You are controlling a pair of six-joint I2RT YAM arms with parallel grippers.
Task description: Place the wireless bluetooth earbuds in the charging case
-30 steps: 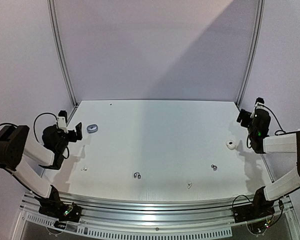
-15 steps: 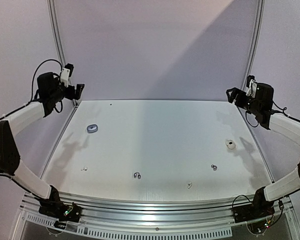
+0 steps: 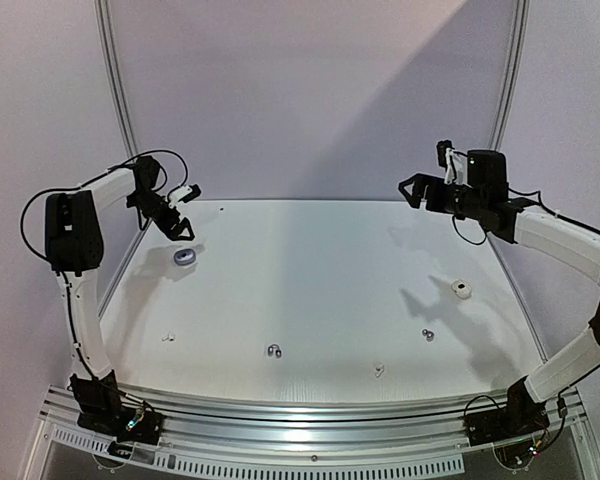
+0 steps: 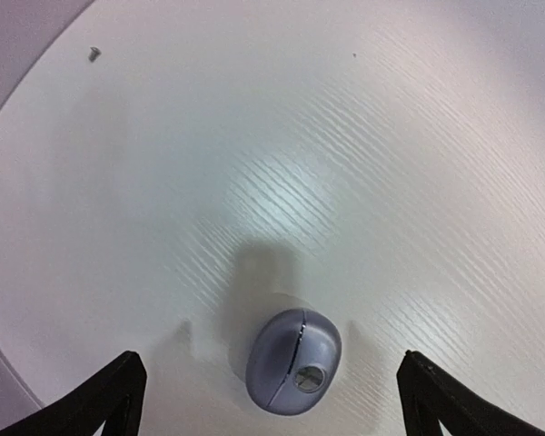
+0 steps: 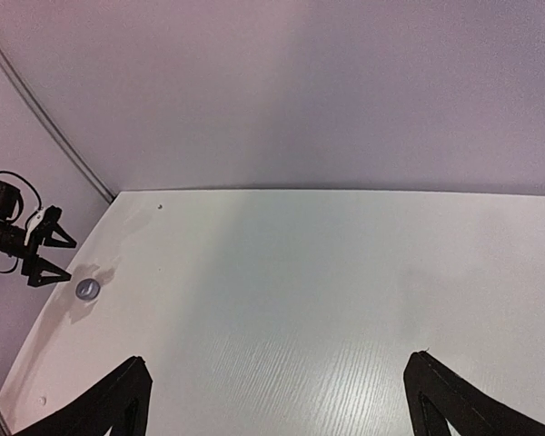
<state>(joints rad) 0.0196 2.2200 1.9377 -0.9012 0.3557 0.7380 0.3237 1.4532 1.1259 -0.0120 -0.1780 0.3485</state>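
Earbuds (image 3: pixel 275 350) lie scattered on the near half of the surface (image 3: pixel 320 260), none in a case. Left fingers (image 4: pixel 118 391), apart and empty, hover above the grey case (image 4: pixel 293 361); right fingers (image 5: pixel 118 400), also apart, hang high. We judge insertion not yet begun: next, lower squarely onto that case

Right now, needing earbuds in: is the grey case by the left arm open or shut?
Shut: the grey case shows a rounded shell with one thin seam, no wells.

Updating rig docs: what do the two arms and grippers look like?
Left arm and right arm match: white link shells, black joint housings, black cables looping at the wrists. Left gripper and right gripper: black, two pointed fingers, a white piece on the wrist.
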